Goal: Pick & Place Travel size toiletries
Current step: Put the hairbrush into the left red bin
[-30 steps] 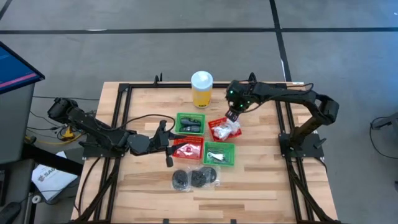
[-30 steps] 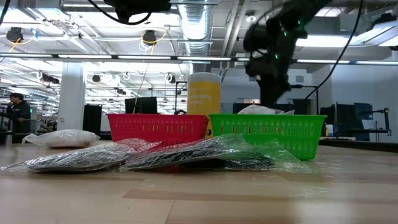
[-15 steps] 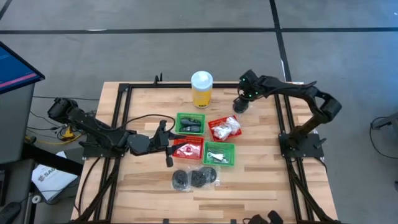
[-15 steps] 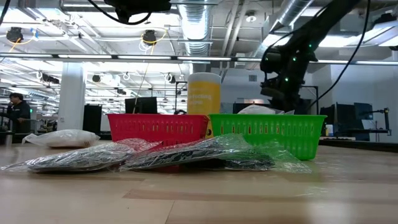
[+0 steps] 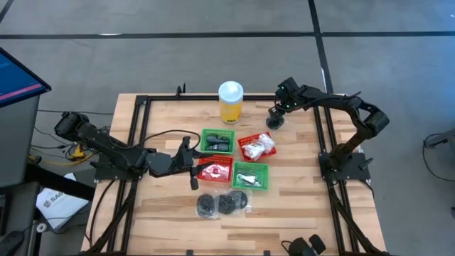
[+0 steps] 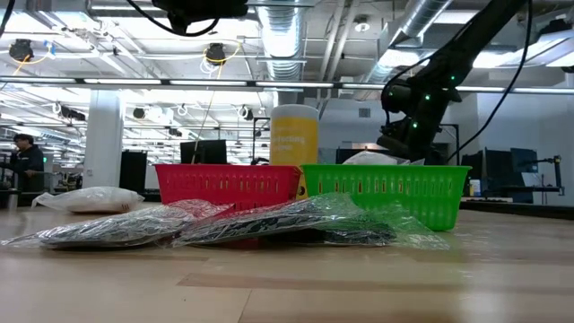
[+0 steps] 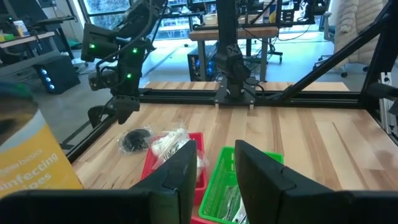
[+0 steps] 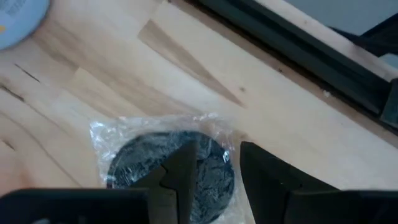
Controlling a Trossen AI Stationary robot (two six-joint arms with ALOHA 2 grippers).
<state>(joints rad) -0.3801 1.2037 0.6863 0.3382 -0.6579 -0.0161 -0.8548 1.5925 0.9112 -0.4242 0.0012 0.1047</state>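
My right gripper (image 8: pixel 217 155) is open and hovers just above a flat black disc (image 8: pixel 168 171) in clear crinkly wrap, which lies flat on the wood near the table's far right (image 7: pixel 134 140). In the left wrist view the right gripper (image 7: pixel 118 107) is seen above the disc. White-and-clear packets (image 5: pixel 261 144) lie in the far red basket (image 5: pixel 249 151). Three more wrapped discs (image 5: pixel 219 204) lie near the front edge. My left gripper (image 5: pixel 193 162) is open and waits beside the near red basket (image 5: pixel 215 171).
A tall yellow bottle with a white cap (image 5: pixel 230 102) stands at the far edge. Two green baskets (image 5: pixel 217 141) (image 5: pixel 250 176) and two red ones sit together mid-table. Black frame rails (image 8: pixel 298 43) run close behind the disc. Bare wood lies at the near right.
My right gripper has moved from over the far red basket toward the table's far right, and now stands over the wrapped black disc. The white packets have stayed in the red basket.
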